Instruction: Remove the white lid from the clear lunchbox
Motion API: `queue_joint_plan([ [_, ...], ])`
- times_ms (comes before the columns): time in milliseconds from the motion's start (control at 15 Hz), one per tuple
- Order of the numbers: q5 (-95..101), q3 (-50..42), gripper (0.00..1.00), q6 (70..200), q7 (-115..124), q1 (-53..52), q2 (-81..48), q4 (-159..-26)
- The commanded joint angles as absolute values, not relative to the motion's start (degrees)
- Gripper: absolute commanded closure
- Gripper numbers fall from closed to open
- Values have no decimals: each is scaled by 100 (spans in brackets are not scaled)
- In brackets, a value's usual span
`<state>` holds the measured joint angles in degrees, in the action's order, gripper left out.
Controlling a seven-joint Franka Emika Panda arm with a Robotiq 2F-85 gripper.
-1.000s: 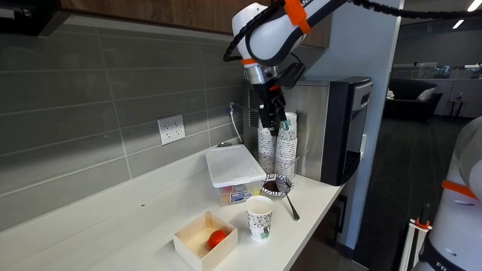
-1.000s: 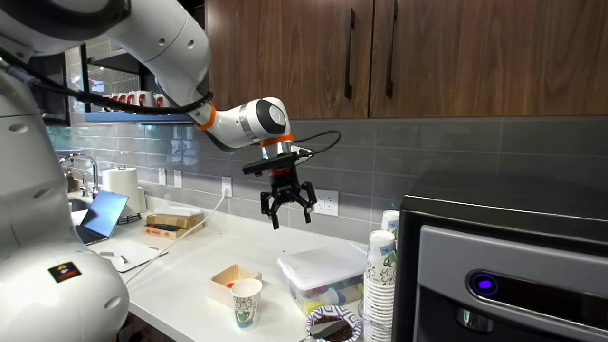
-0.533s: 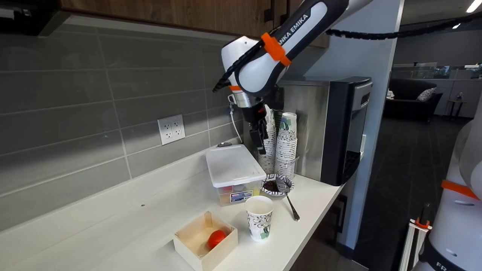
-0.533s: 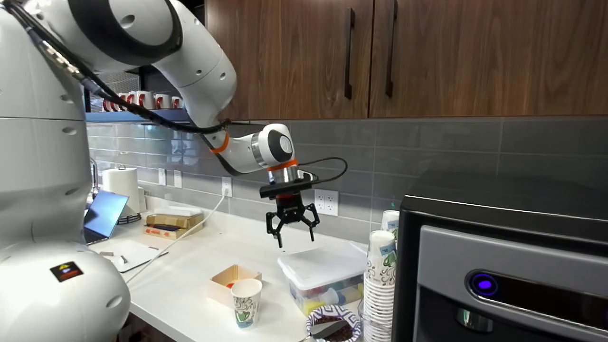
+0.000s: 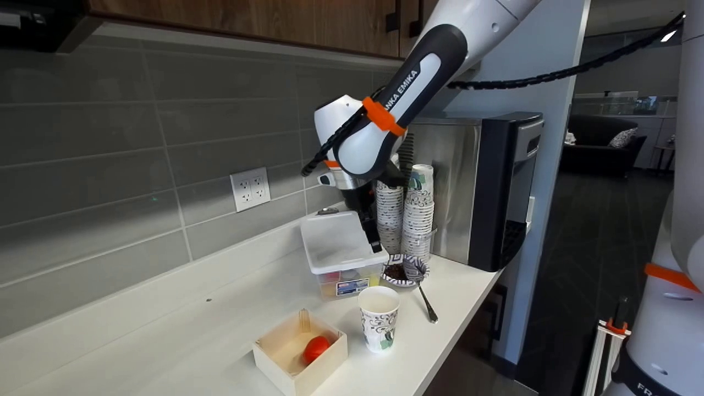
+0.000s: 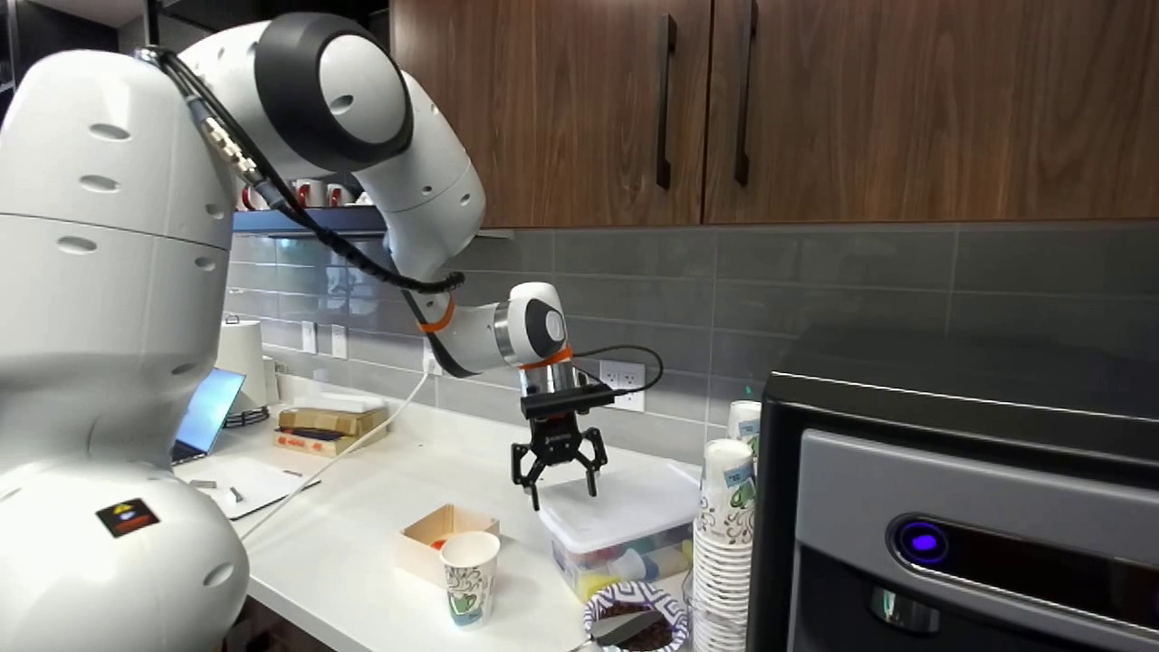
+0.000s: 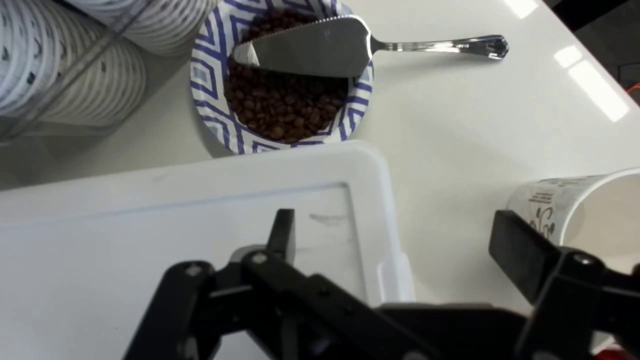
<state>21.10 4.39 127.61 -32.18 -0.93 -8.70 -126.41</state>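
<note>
White worktop [image 5: 209,341]: the arm [image 6: 435,213] has just been lowered

Down it has been brought, towards the clear lunchbox [image 6: 625,563]! The white lid [image 6: 634,507] is still seated on top, no lifting done. The end effector [image 6: 564,494] is spread wide, nothing gripped; in the wrist view, the lid's edge facing the paper cup [image 5: 379,322] is bracketed, one of the fingers [image 7: 285,232] over the lid, its partner past the rim. An edge pinch, it seems, is being set up; contact cannot be judged.

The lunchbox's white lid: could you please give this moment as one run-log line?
white lid: on clear lunchbox | pincer: open, at lid edge | contact: unclear | removal: pending
</note>
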Motion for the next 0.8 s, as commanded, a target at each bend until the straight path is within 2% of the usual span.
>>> queue_joint_plan([
  [0, 2225, 452, 0, 12957, -3584, -147, -1347, -12381],
  [733, 2833, 405, 0, 13406, -3406, -314, -1778, -12230],
])
